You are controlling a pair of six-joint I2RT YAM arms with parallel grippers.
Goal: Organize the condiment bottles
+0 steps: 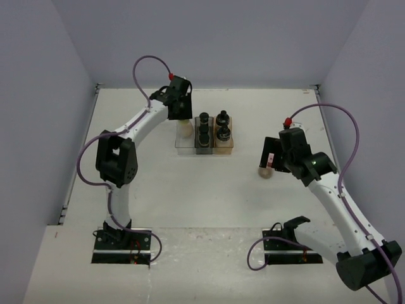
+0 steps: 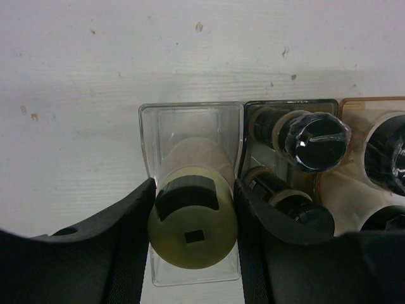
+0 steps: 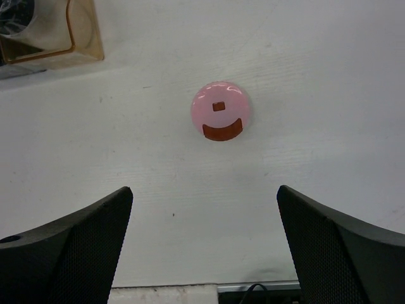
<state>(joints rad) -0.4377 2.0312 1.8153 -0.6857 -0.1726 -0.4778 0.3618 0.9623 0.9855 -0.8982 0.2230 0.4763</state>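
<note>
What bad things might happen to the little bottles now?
1. The left gripper is shut on the yellow-green-capped bottle in the clear compartment of the tray. One finger sits close to a black-capped bottle next door, so opening might bump it.
2. The pink-capped bottle stands alone on the table beyond the open right gripper. A crooked approach might tip it over.

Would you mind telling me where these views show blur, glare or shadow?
Top external: even, soft light, faint shadows. Left wrist: the yellow-green-capped bottle near the lens looks soft; highlights glint on a black-capped bottle. Right wrist: the pink-capped bottle is crisp with slight sheen.
</note>
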